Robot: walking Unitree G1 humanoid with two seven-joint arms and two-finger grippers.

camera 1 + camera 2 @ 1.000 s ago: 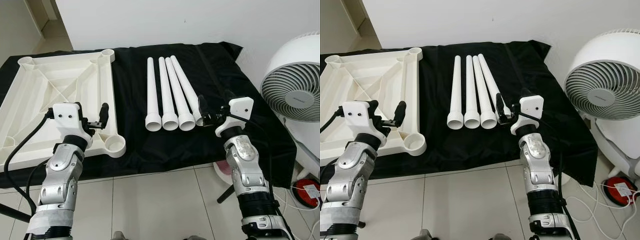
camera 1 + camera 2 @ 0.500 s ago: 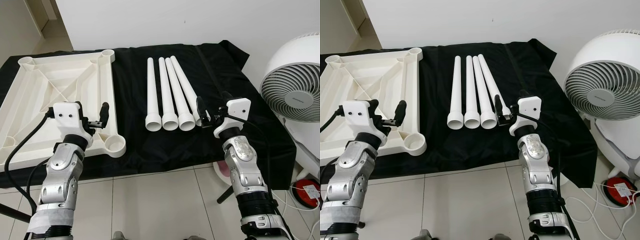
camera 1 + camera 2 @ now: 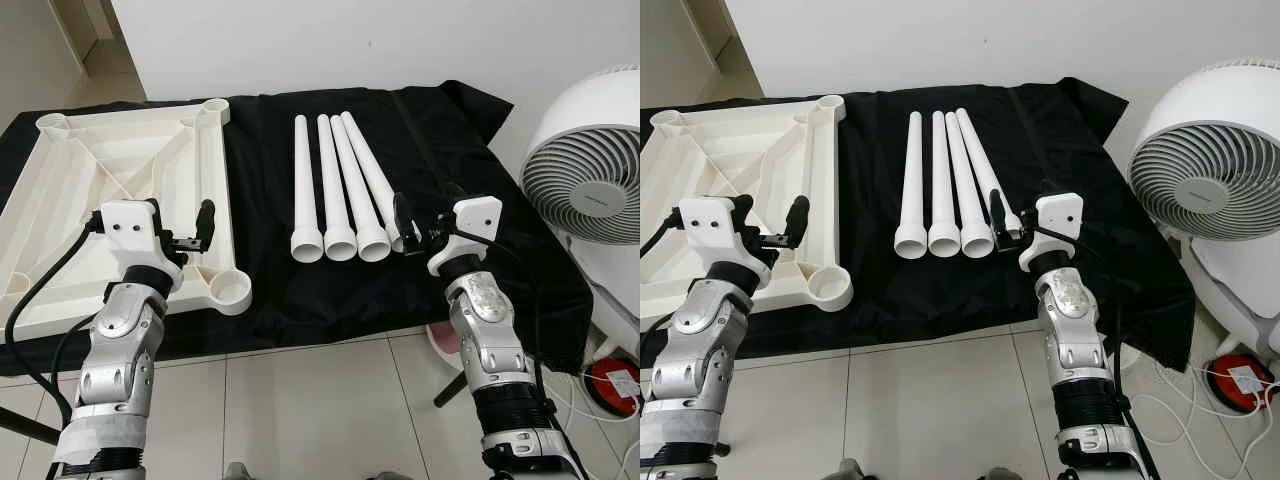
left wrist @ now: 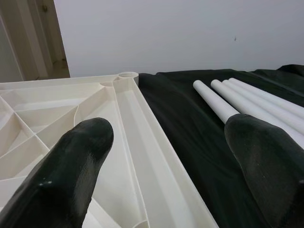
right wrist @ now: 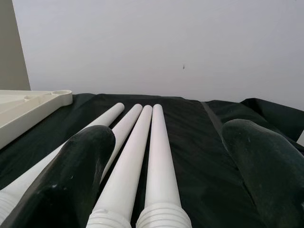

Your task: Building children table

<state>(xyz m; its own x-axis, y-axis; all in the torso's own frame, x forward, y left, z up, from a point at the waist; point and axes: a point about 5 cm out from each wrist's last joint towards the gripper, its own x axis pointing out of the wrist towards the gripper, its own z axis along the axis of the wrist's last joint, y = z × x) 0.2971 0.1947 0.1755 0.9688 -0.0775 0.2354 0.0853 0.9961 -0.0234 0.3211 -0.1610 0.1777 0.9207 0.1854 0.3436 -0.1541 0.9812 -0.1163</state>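
Observation:
A white table top (image 3: 120, 170) lies upside down on the left of the black cloth (image 3: 450, 140), with a round leg socket (image 3: 231, 291) at its near right corner. Several white legs (image 3: 335, 185) lie side by side in the middle, their wide threaded ends toward me. My left gripper (image 3: 180, 215) is open above the table top's right rim (image 4: 142, 137). My right gripper (image 3: 425, 205) is open at the near end of the rightmost leg (image 5: 159, 161); that leg's end lies below and left of the spread fingers (image 5: 76, 171), which hold nothing.
A large white fan (image 3: 590, 165) stands close on the right beside my right arm. A red object (image 3: 612, 380) and cables lie on the tiled floor (image 3: 320, 400) below it. A white wall (image 3: 350, 40) backs the covered table.
My left gripper has barely moved over the table top's rim. The right gripper has barely moved and stays open at the legs' near ends.

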